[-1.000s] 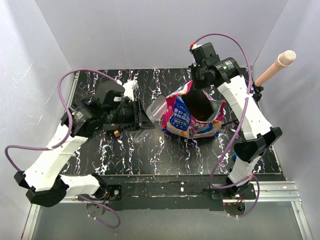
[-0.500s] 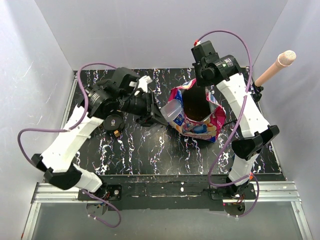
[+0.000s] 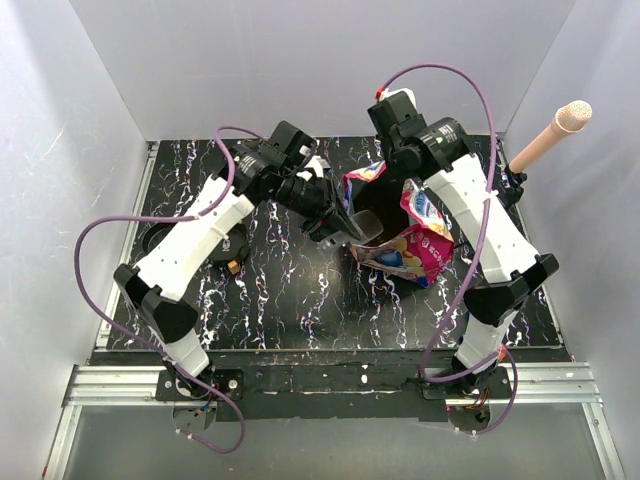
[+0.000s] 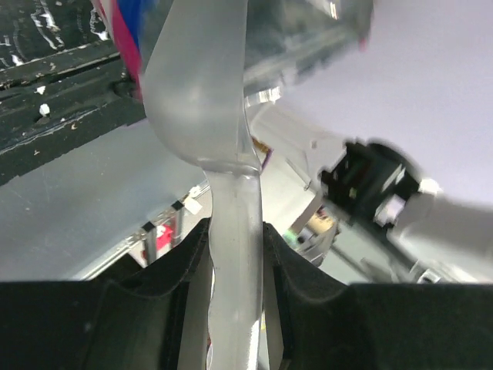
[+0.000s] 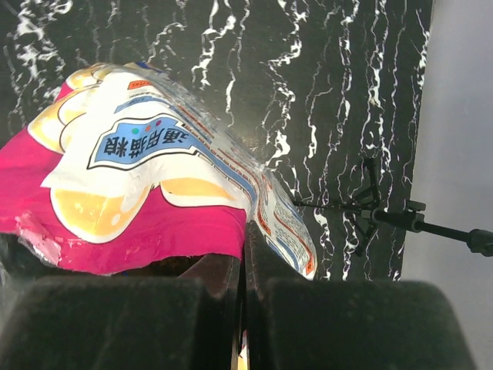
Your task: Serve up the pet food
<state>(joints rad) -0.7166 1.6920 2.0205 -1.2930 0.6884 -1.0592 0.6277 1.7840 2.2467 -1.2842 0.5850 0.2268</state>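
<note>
step: scooping, by the look of it; scoop at the bag mouth, no load visible yet
left fingers: clamped on the handle of the clear scoop, one either side
right fingers: pinched together on the top rim of the bag, holding the mouth open
kibble: presumably inside the bag; top view shows only a dark opening, pellets not made out
bag position: on the bench, right of centre, mouth upward and facing the left arm
key relation: bag mouth lies just right of the left fingers; scoop bowl is at, or just past, the near lip; depth inside can't be told
scoop axis: runs from the left fingers straight toward the mouth, left to right across the bench
nearer arm: left has the tool and the reach; right is tied up on the rim
bowl: dark round dish, partly under the left forearm, well left of the bag; likely drop-off
next move: probably push along the scoop axis, down into the bag, then lift level
risk: rim slipping from the right pinch and the mouth collapsing on the scoop; spill on the swing back left
</note>
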